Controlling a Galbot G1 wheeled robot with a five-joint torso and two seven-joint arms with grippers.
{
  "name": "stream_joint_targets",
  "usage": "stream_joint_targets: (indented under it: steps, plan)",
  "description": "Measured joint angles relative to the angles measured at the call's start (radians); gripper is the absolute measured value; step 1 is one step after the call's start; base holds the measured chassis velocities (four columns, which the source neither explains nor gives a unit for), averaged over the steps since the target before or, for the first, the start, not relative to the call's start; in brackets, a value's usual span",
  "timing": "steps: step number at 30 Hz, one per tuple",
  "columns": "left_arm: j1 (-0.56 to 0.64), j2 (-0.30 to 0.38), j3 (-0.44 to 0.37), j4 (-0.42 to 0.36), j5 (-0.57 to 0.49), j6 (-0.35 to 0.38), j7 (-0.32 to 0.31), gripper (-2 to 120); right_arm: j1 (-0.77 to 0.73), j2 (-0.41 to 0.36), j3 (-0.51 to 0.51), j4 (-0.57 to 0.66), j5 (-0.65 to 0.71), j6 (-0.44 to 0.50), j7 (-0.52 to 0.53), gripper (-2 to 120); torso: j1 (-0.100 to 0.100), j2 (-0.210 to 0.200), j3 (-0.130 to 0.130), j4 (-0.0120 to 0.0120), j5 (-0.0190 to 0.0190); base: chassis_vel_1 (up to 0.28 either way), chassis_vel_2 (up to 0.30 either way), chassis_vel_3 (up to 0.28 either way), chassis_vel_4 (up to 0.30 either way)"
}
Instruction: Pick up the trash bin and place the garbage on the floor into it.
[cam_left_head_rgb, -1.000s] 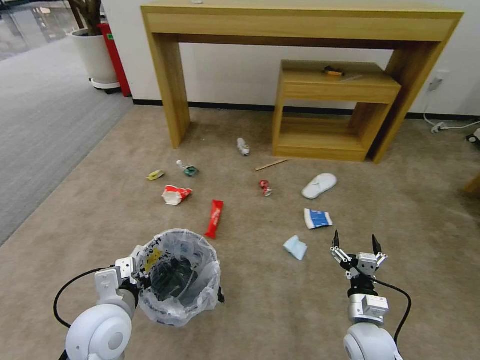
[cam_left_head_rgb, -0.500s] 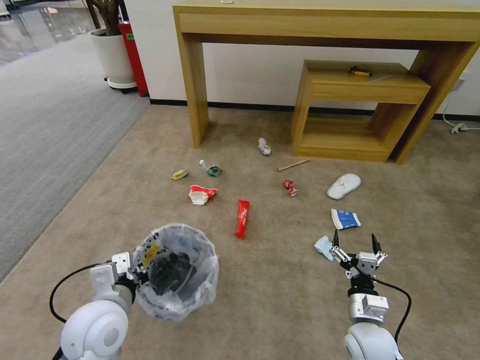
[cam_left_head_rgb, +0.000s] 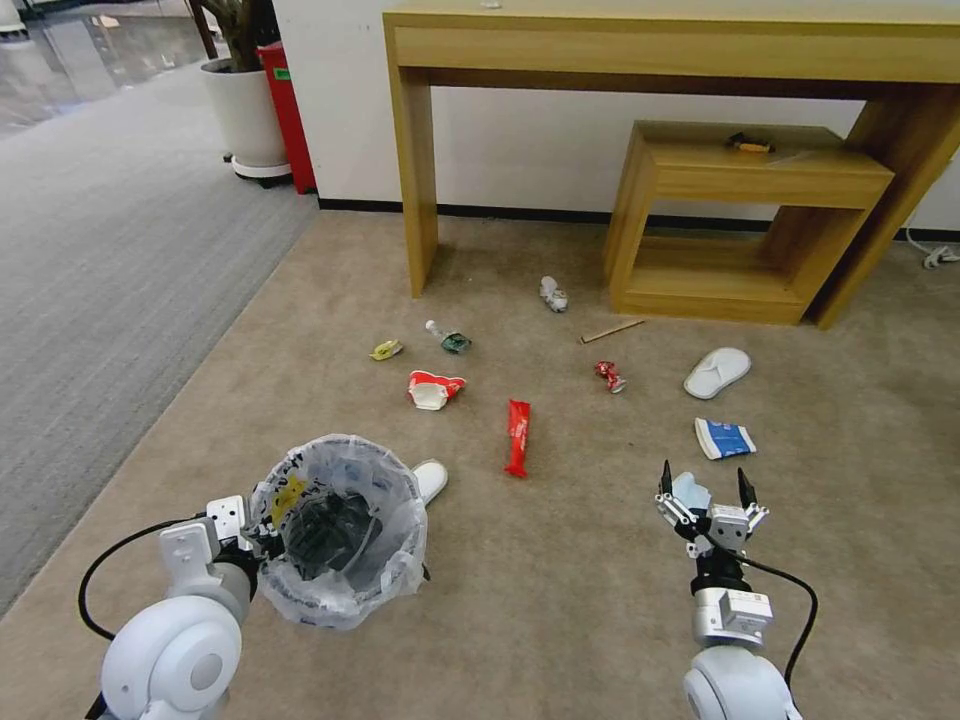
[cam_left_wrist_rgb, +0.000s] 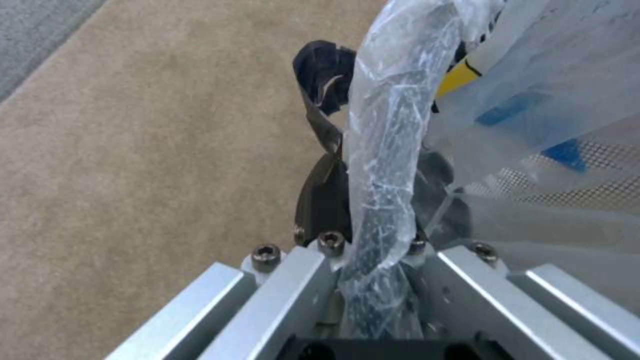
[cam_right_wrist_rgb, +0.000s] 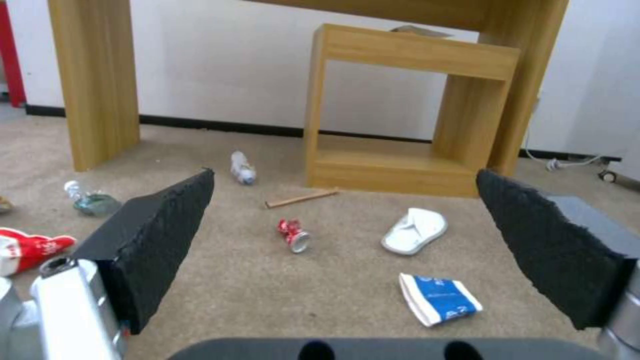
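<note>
My left gripper (cam_left_head_rgb: 252, 532) is shut on the rim of the trash bin (cam_left_head_rgb: 335, 530), a dark basket lined with a clear bag, held just above the beige floor (cam_left_head_rgb: 560, 600). In the left wrist view one dark finger (cam_left_wrist_rgb: 325, 200) presses the bag-covered rim (cam_left_wrist_rgb: 390, 115). The right gripper (cam_left_head_rgb: 703, 487) (cam_right_wrist_rgb: 360, 240) hangs open over a light-blue tissue (cam_left_head_rgb: 690, 490). Garbage lies ahead: red wrapper (cam_left_head_rgb: 517, 438), crushed cup (cam_left_head_rgb: 435, 388), can (cam_left_head_rgb: 608, 375) (cam_right_wrist_rgb: 293, 235), blue-white packet (cam_left_head_rgb: 723, 438) (cam_right_wrist_rgb: 437, 298), white slipper (cam_left_head_rgb: 717, 372) (cam_right_wrist_rgb: 415, 230), stick (cam_left_head_rgb: 611, 330), small bottle (cam_left_head_rgb: 448, 338). Another slipper (cam_left_head_rgb: 430, 480) lies beside the bin.
A tall wooden console table (cam_left_head_rgb: 650, 50) and a lower wooden shelf (cam_left_head_rgb: 750, 200) stand against the far wall. Grey striped carpet (cam_left_head_rgb: 100, 250) runs along the left, with a white plant pot (cam_left_head_rgb: 245, 120) and a red bin (cam_left_head_rgb: 290, 110) behind it. A cable (cam_left_head_rgb: 935, 255) lies far right.
The whole picture has shifted to the right, so the camera has moved. A slipper has come into view beside the bin, and the tissue now lies under the right gripper. Both grippers keep their states.
</note>
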Motion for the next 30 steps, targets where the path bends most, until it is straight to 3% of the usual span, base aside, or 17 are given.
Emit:
stream_joint_targets:
  steps: [30]
  plan:
    - [-0.012,-0.001,0.006,0.021,0.003,-0.002,0.003,0,0.012,0.000,-0.007,-0.021,-0.004,0.000,-0.001,100,0.000,0.000,0.000,0.0000,0.0002,0.122,0.114,-0.120,-0.119]
